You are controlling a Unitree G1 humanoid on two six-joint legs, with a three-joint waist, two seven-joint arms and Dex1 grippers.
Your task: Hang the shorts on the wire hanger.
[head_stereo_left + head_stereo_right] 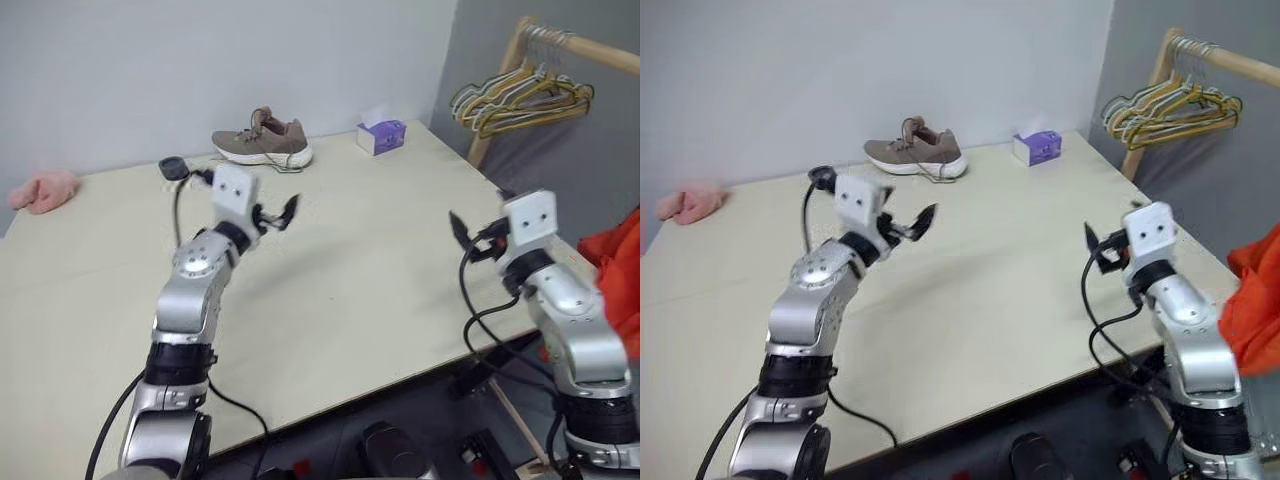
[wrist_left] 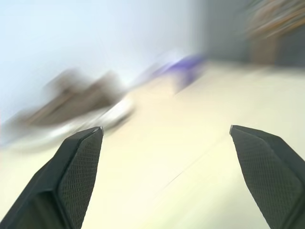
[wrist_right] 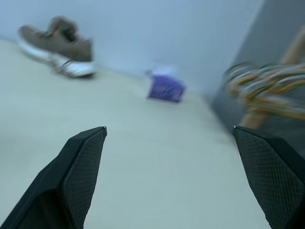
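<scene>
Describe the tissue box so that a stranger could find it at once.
Start at the pale table and go to its far edge by the wall. Right of the brown shoe, near the corner by the hanger rack, sits the tissue box: the one small purple box, white tissue poking up.

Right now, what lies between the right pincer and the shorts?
Head views: the right pincer hangs over the table; the shorts lie past its right edge. Between them is the robot's own arm.
</scene>
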